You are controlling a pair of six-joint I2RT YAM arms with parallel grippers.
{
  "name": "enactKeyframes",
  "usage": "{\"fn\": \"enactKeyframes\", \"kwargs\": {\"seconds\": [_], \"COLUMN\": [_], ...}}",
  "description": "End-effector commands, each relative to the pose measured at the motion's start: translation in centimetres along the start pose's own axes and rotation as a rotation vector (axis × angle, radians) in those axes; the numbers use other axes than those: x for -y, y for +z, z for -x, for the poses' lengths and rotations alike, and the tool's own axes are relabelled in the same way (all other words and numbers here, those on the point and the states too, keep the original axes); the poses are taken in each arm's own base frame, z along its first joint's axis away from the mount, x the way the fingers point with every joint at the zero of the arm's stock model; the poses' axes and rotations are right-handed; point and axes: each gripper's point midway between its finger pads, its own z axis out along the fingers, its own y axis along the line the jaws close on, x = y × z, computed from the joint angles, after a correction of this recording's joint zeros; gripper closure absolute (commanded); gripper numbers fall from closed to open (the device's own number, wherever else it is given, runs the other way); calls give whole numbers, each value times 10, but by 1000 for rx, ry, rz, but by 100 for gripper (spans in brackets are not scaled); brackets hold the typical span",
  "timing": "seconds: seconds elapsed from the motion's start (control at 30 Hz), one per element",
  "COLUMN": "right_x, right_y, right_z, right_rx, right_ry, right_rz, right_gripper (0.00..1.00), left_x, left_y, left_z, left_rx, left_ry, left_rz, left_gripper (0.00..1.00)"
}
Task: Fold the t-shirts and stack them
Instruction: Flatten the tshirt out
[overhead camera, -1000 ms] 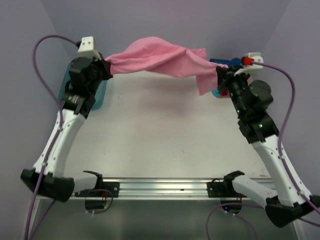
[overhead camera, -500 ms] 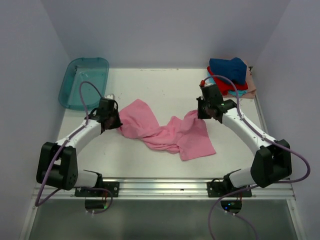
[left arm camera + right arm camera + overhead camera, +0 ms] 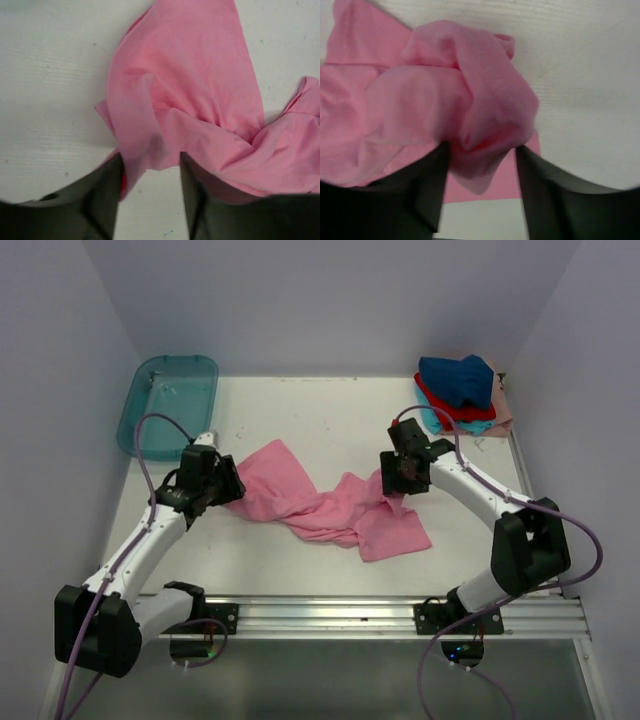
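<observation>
A pink t-shirt (image 3: 330,510) lies crumpled and twisted across the middle of the white table. My left gripper (image 3: 228,483) is low at its left end. In the left wrist view its jaws stand apart (image 3: 148,167) with a loose fold of the pink cloth (image 3: 200,90) lying between the tips. My right gripper (image 3: 398,480) is at the shirt's right end, open (image 3: 480,160), with a bunched lump of pink cloth (image 3: 470,100) sagging between its fingers. Folded t-shirts are stacked at the back right, navy (image 3: 455,378) on top of red (image 3: 450,408).
A translucent teal tub (image 3: 150,410) stands at the back left corner. Teal (image 3: 432,420) and pale peach (image 3: 500,418) cloth peek out under the back-right stack. Walls close the table at left, right and back. A metal rail (image 3: 320,612) runs along the near edge.
A second ago both grippers held the pink shirt stretched in the air at the back. It came down onto the table, and both grippers have now opened, letting it go.
</observation>
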Motion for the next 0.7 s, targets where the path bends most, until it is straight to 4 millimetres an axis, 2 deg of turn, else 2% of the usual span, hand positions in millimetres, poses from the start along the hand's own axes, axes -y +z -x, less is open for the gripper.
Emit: {"fn": "enactKeyframes", "kwargs": {"seconds": [0.0,0.03,0.07,0.13,0.27,0.3,0.33,0.43,0.47,0.5,0.6,0.67], "right_x": [22,35,39,54,61,62,61,56,57,60,59,61], "right_y": [-5,-11,-17,-37,-57,-53,-59,-46,-46,-38,-29,-27], "right_z": [12,19,19,21,3,-12,-16,-47,-52,-66,-82,-83], "right_rx": [69,124,151,221,255,229,245,209,219,202,196,212], "right_ry": [54,75,99,129,186,188,205,252,301,321,409,463], "right_rz": [-146,-210,-232,-284,-268,-262,-237,-192,-186,-197,-175,-187], "right_gripper": [32,21,3,1,1,1,1,1,1,1,1,3], "left_x": [-7,-9,-9,-7,3,4,8,9,9,9,10,10], "left_y": [-12,-12,-16,-19,-33,-35,-38,-40,-38,-37,-32,-31], "left_z": [8,8,10,12,22,23,26,30,29,29,24,23], "left_rx": [43,50,62,72,113,116,123,136,131,128,99,93], "left_ry": [-18,-24,-27,-33,-36,-36,-34,-27,-23,-23,-17,-15], "left_rz": [50,60,56,49,2,-7,-20,-23,-24,-24,-29,-31], "left_gripper": [40,30,15,2,0,0,0,0,0,0,0,0]}}
